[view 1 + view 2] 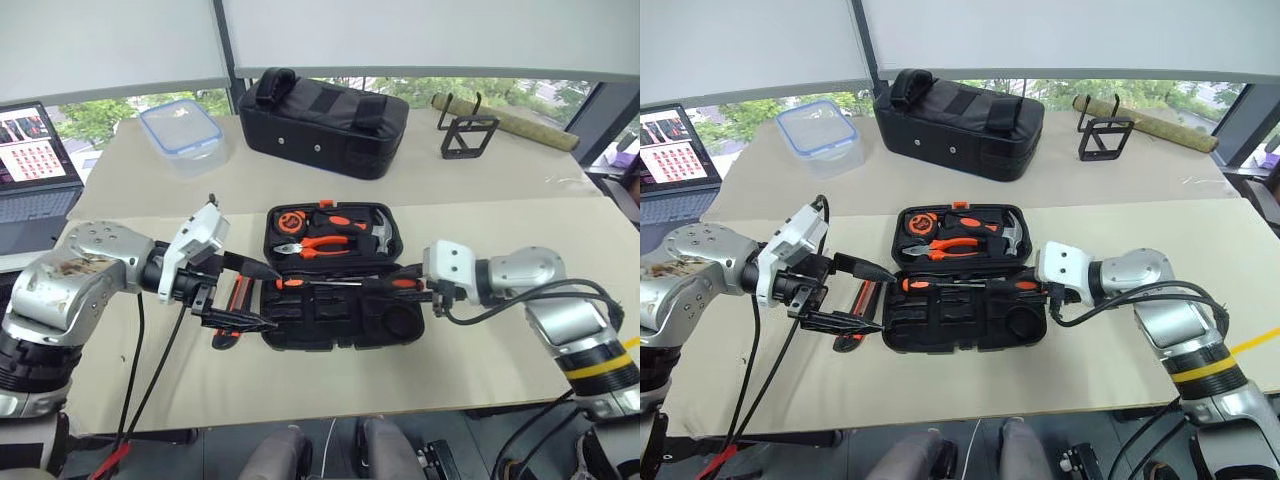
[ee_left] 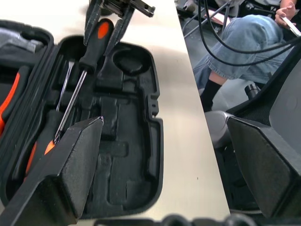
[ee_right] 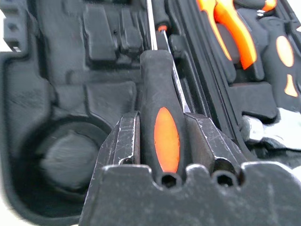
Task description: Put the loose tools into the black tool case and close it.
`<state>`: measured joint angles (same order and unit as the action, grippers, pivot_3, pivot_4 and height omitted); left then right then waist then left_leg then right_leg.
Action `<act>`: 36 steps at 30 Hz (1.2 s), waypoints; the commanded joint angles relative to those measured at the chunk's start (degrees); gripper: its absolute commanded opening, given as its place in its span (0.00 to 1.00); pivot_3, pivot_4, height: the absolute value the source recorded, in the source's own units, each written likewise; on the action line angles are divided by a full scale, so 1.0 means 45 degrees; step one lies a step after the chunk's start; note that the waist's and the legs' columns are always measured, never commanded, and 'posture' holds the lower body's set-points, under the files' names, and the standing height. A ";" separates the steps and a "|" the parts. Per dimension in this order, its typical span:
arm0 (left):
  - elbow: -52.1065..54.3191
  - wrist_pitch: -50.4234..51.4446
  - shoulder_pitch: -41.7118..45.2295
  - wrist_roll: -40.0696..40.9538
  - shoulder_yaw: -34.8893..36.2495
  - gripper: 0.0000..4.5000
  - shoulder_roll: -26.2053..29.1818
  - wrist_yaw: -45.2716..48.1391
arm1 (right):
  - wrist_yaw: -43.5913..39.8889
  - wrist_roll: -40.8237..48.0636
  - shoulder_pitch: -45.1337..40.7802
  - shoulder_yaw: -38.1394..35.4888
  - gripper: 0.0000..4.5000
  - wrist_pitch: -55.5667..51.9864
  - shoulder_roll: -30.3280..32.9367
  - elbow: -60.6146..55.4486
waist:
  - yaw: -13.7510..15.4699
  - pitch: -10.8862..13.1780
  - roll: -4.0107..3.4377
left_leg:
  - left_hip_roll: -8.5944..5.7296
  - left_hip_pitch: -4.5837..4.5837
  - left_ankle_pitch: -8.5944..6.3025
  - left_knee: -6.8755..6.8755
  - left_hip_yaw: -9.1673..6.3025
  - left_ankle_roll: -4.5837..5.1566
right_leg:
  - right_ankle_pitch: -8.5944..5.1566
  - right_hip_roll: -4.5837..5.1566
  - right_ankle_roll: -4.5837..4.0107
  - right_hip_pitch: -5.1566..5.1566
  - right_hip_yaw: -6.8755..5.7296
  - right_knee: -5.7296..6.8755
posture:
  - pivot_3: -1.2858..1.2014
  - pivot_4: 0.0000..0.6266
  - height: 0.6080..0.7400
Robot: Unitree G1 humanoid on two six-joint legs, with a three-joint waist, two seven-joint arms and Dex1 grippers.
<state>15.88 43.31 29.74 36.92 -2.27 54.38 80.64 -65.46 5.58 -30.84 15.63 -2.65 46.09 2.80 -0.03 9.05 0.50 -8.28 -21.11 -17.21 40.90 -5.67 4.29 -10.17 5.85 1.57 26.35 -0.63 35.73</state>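
- Your right gripper (image 3: pixel 160 141) has its fingers clamped on the handle of a black-and-orange screwdriver (image 3: pixel 162 117), shaft lying along the hinge-side slot of the black tool case (image 1: pixel 330 320).
- Case sits open and flat at table centre; pliers (image 1: pixel 322 243), hammer and tape measure already seated in the far half.
- Judgement: press the handle fully down into its moulded recess before letting go; a shaft riding proud would likely stop the lid closing.
- Your left gripper (image 1: pixel 240 295) hangs with fingers spread wide, holding nothing, just off the case's left edge.
- An orange-and-black tool (image 1: pixel 238 300) lies on the table beneath it, beside the case; probably the next pick.
- Surface: beige table (image 1: pixel 480 360), matte, flat.
- Room: black fabric bag (image 1: pixel 322 120), clear lidded container (image 1: pixel 182 130), wire stand (image 1: pixel 466 134) on the far table; laptop (image 1: pixel 35 170) at left; windows behind.
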 commanded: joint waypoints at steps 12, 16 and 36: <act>0.0323 -0.0435 0.0028 -0.0096 0.0228 1.00 0.0205 -0.0155 | 0.0072 0.0808 -0.1283 -0.0912 0.75 -0.1921 -0.1364 -0.0235 | -0.0007 0.0001 -0.0002 | 0.0014 -0.0001 -0.0005 -0.0001 -0.0003 -0.0010 | -0.0002 -0.0023 -0.0015 0.0009 0.0012 0.0006 | 0.52 0.24 0.82; 0.0210 -0.0432 0.0249 -0.0126 0.0123 1.00 0.0090 -0.0206 | -0.0133 0.0885 -0.1548 -0.0726 0.48 -0.2421 -0.1571 -0.0216 | -0.0014 0.0001 -0.0002 | 0.0021 -0.0002 -0.0008 -0.0006 -0.0005 -0.0014 | -0.0003 -0.0031 -0.0018 0.0013 0.0012 0.0007 | 0.52 0.24 0.82; -0.0276 -0.0360 -0.0877 -0.1771 0.0751 1.00 0.0235 -0.2790 | 0.0037 -0.0904 -0.1139 0.0537 0.01 -0.2096 -0.1997 -0.0264 | -0.0117 -0.0005 -0.0001 | 0.0032 0.0022 -0.0014 -0.0011 -0.0006 -0.0027 | -0.0008 -0.0056 -0.0026 0.0005 0.0015 0.0017 | 0.52 0.24 0.82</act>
<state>14.06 40.35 26.83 29.31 -2.84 54.38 71.36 -65.73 0.18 -36.61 20.37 -10.44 36.96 3.50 -0.55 9.03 0.49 -8.12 -21.04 -17.27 40.86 -5.69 4.17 -10.21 5.57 1.45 26.41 -0.55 35.81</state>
